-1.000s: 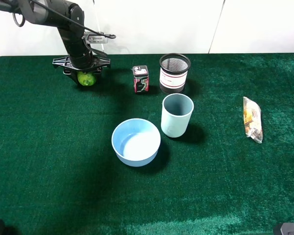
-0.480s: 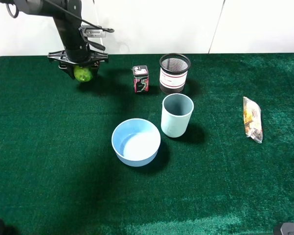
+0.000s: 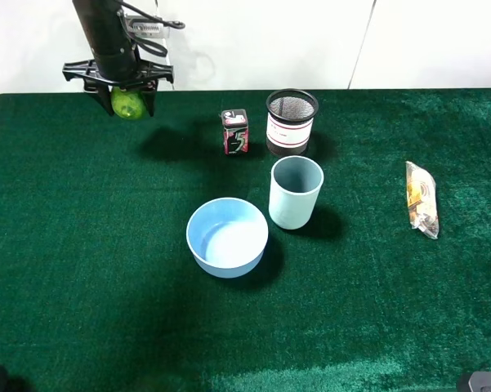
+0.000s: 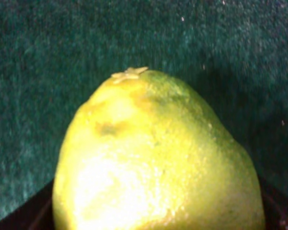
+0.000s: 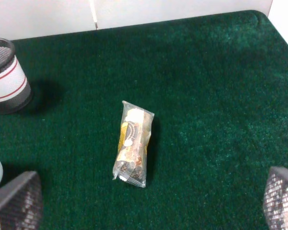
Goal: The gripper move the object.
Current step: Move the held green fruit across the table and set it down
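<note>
The lime-green fruit (image 3: 128, 104) hangs in my left gripper (image 3: 124, 96), lifted above the green table at the back left. The dark fingers are shut on its sides. In the left wrist view the fruit (image 4: 153, 158) fills most of the frame, stem end up, with green cloth behind it. My right gripper (image 5: 147, 199) is open and empty, its mesh-patterned fingertips (image 5: 14, 201) wide apart above the table's right side. Only a corner of it shows in the exterior view (image 3: 482, 382).
A red-black small box (image 3: 234, 131) and a black mesh cup (image 3: 292, 122) stand at the back middle. A grey-blue cup (image 3: 295, 192) and a blue bowl (image 3: 227, 237) stand in the middle. A clear snack packet (image 3: 421, 199) lies at the right, also in the right wrist view (image 5: 132, 143).
My left gripper has risen and moved back-left with the fruit held in it. The right arm and the other things have not moved.
</note>
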You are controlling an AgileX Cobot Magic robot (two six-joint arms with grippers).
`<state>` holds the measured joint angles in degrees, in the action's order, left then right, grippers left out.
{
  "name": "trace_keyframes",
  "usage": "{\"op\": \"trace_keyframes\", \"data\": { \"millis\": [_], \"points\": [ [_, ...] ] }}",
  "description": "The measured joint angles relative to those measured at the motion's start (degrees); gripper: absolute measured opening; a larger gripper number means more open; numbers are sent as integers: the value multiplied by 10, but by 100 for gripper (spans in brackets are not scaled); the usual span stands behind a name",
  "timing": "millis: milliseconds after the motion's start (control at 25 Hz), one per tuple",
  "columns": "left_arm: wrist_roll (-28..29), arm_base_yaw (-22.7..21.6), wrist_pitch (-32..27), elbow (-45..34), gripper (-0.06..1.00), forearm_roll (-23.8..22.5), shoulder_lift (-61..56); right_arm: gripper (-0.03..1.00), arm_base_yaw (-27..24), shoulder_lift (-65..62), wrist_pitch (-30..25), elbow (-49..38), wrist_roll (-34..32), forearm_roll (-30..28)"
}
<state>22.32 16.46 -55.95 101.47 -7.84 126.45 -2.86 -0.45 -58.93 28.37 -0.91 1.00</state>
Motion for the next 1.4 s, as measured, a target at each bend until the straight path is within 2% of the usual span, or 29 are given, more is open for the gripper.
{"op": "trace_keyframes", "data": {
  "millis": [880, 1080, 1400],
  "points": [
    [-32, 67, -102, -2, 66, -3, -111, 69, 0, 0, 0, 0, 0, 0],
    [-34, 83, -104, -40, 66, -5, -153, 69, 0, 0, 0, 0, 0, 0],
    [-30, 103, -63, -167, 66, -5, -245, 69, 0, 0, 0, 0, 0, 0]
  ]
}}
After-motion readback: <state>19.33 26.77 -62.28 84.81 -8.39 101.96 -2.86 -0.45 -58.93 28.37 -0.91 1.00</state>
